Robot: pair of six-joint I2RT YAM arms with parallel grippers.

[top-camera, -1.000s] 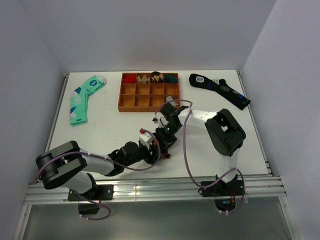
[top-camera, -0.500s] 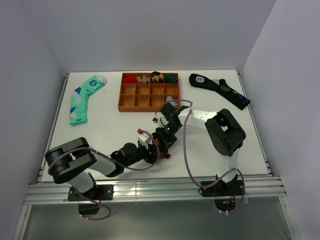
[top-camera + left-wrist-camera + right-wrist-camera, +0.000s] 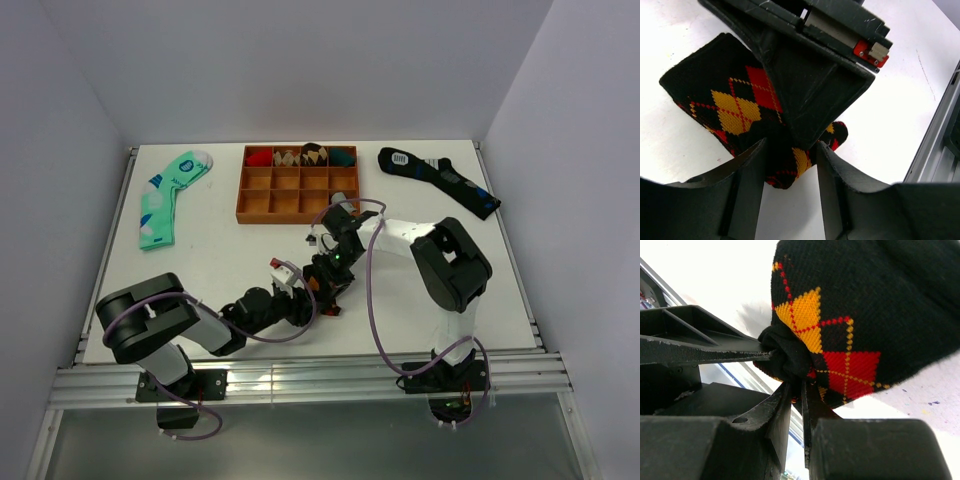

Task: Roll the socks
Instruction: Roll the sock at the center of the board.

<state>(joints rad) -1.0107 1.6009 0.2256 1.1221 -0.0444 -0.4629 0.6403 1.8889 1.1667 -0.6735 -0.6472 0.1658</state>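
The black argyle sock (image 3: 735,100) with red and orange diamonds lies on the white table, its near end bunched into a small roll. It also fills the top of the right wrist view (image 3: 865,300). My right gripper (image 3: 799,387) is shut on a fold of that bunched end. My left gripper (image 3: 790,150) has a finger on each side of the same end and is still part open, with the right gripper's fingertip coming down between them. In the top view both grippers meet mid-table, left (image 3: 320,287) and right (image 3: 330,270), and hide most of the sock.
A wooden tray (image 3: 295,219) stands behind the grippers, with rolled socks (image 3: 300,156) in its back row. A mint green and white sock (image 3: 165,195) lies far left. A dark navy sock (image 3: 440,178) lies far right. The table's metal front rail (image 3: 300,375) is close.
The left arm's elbow has shifted a little to the right and farther back. Both grippers stay together on the sock's end. The right arm has hardly moved.
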